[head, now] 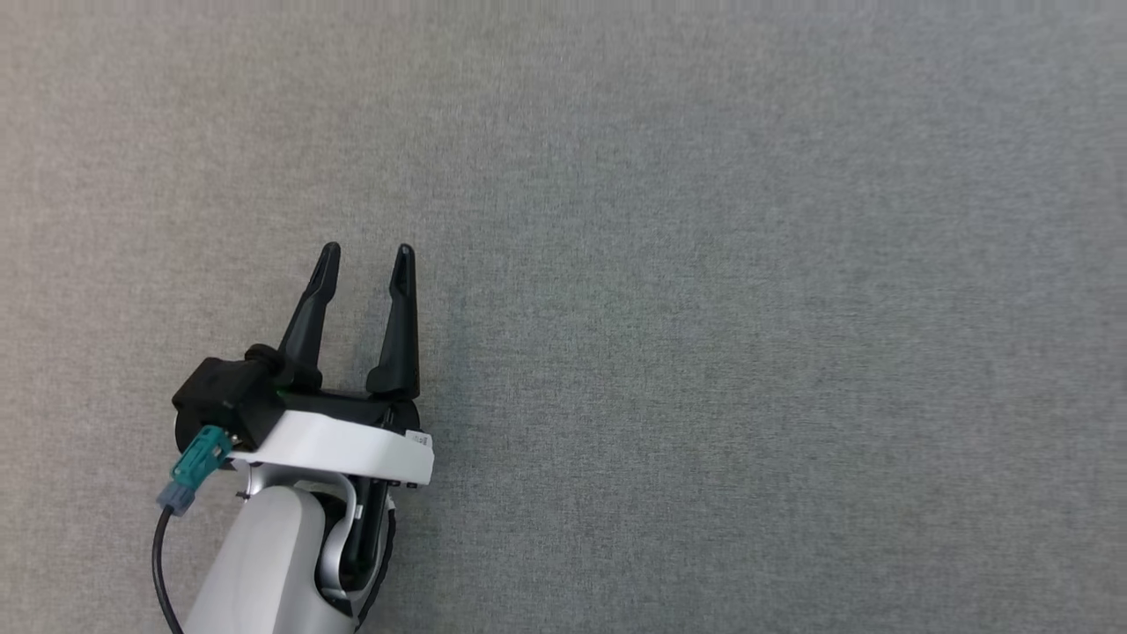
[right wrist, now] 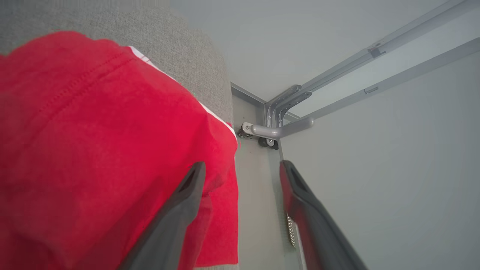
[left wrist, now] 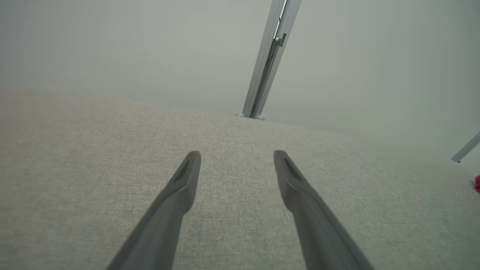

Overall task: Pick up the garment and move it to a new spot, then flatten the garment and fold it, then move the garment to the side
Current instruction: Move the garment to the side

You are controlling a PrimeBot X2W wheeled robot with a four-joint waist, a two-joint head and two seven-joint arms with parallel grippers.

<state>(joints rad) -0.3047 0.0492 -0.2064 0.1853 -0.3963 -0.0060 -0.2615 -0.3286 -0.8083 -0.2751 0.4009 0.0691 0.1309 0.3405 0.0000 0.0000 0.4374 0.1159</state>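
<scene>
My right gripper (right wrist: 242, 165), jaws apart, is beside the red garment (right wrist: 93, 150); left gripper (head: 367, 254) likewise apart. Overhanging cloth may slip off the table (right wrist: 187, 45).

We see a heathered grey fabric surface (head: 704, 264) across the head view. At its lower left, the left gripper (head: 367, 255) has 2 black fingers (head: 396, 326), a white wrist band (head: 352, 445), a pale grey forearm (head: 264, 563) and a teal connector (head: 198, 462). In the right wrist view, the garment (right wrist: 93, 150) at left is bright red, edged with 1 thin white stripe (right wrist: 215, 114). The rails (right wrist: 375, 52) at upper right are silver.
</scene>
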